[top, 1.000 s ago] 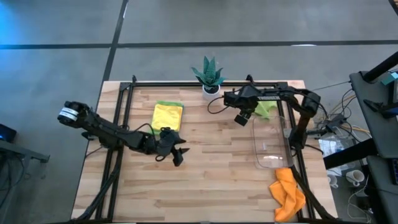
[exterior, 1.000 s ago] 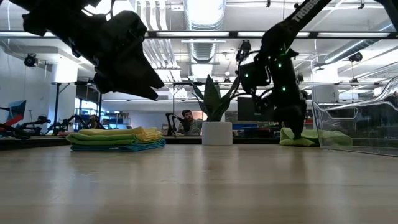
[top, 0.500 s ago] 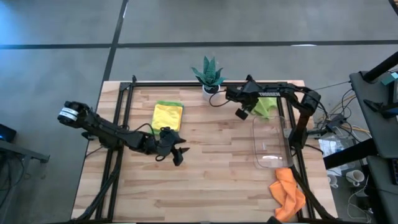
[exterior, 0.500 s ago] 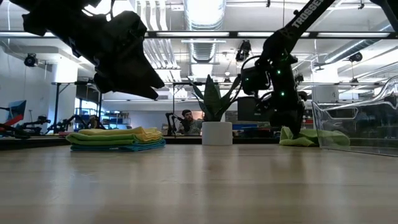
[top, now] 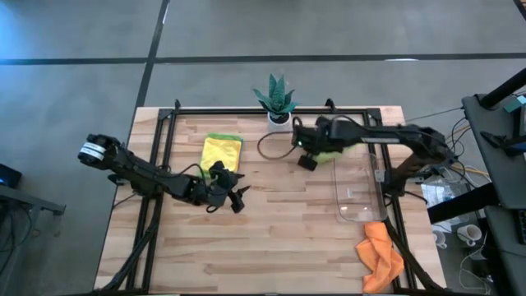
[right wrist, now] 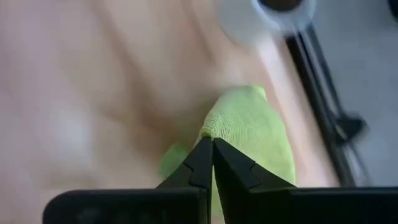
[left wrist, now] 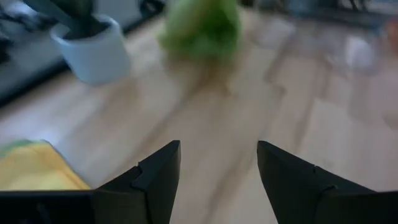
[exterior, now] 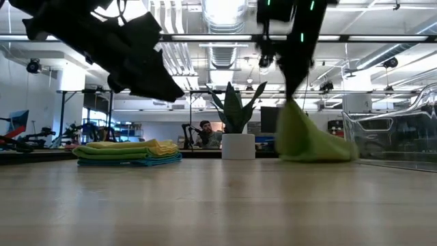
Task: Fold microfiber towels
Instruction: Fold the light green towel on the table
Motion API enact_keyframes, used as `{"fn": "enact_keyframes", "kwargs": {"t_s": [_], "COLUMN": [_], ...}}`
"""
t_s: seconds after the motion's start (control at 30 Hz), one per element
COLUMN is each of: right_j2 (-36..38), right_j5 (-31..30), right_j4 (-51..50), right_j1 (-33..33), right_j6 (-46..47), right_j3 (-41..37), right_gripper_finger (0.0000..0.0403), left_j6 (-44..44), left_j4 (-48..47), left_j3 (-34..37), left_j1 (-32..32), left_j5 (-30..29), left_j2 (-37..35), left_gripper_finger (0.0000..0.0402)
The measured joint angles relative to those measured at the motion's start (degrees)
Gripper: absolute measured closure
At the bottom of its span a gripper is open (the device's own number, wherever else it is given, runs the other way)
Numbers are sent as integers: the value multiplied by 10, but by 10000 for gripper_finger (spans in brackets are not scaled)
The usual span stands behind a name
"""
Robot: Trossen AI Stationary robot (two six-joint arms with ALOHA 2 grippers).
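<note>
A lime green microfiber towel hangs as a peak below my right gripper, which is shut on it near the table's far edge, right of the plant. From above, the towel shows beside the gripper. Far left on the table lies a folded stack with a yellow towel on top. An orange towel lies crumpled at the near right corner. My left gripper hovers open over the table's middle, with nothing between its fingers. My right gripper pinches a bunched peak of the lime towel between its two fingers. The fingers come from above, slanting down. The towel hangs below them in a cone, and its lower spread rests on the table.
A clear plastic tray stands along the right side, just near of the lime towel. A small potted plant in a white pot stands at the far edge. Bare wood lies across the middle and near left of the table.
My right gripper has shut on the lime towel, then risen and swung toward the table's left. The towel's gripped part has been drawn up into a peak and pulled leftward. Its lower part has stayed on the table. My left gripper has rolled slightly in place.
</note>
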State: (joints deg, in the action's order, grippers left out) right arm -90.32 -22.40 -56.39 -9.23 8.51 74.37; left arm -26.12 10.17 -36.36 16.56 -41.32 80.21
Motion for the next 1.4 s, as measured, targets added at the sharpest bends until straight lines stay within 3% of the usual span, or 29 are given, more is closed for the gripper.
{"fn": "enact_keyframes", "kwargs": {"t_s": [0.07,0.23,0.43,0.67,0.8,0.97,1.17,1.4], "right_j2": [17,27,3,-6,-5,-9,-16,-1], "right_j5": [17,33,33,37,75,119,114,104], "right_j4": [20,59,66,70,70,61,57,62], "right_j1": [45,134,188,219,230,234,243,273], "right_j6": [26,56,79,80,81,80,80,108], "right_j3": [23,68,88,102,103,80,45,61], "right_gripper_finger": [394,394,394,394,394,394,375,299], "left_j6": [11,122,282,381,419,429,361,266], "left_j4": [36,181,367,372,372,353,219,95], "left_j3": [0,-2,-27,-72,-91,-102,-102,-112], "left_j1": [0,3,11,15,22,37,44,46], "left_j5": [-31,-34,-25,-66,-96,-83,-54,-41], "left_j2": [10,69,173,266,283,260,193,105], "left_gripper_finger": [204,195,165,164,168,225,376,400]}}
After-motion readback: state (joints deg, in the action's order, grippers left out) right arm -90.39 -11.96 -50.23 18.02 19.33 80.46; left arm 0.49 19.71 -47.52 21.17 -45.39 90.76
